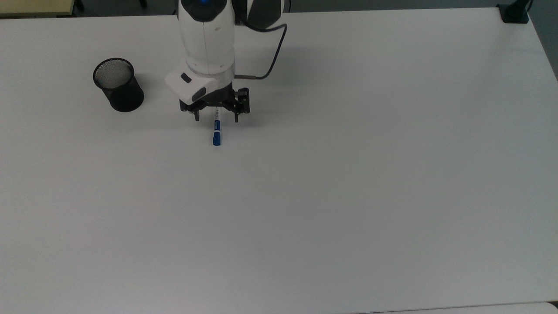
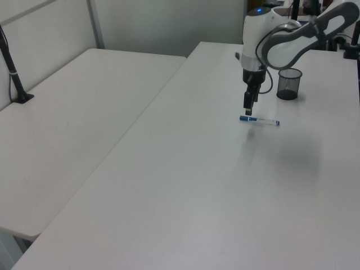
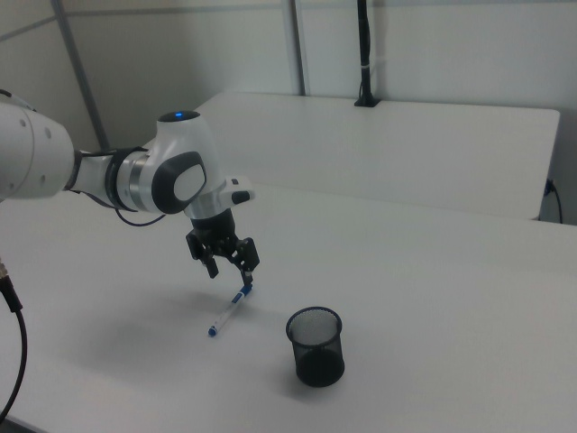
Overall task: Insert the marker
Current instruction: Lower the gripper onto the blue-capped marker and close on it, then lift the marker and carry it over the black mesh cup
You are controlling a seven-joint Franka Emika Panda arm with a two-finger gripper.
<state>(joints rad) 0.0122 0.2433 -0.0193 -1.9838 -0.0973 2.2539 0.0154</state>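
Showing the gripper (image 1: 216,118) spread wide and holding nothing, poised above the marker (image 1: 216,133), one finger to each side of the white barrel in the top view. The marker lies flat on the white table (image 1: 348,174); its blue cap points toward the top view's bottom edge. A black mesh cup (image 1: 117,85) stands upright, well apart, toward the top view's left. In the right view the gripper (image 3: 232,272) hangs over the marker (image 3: 227,313), cup (image 3: 315,346) nearby
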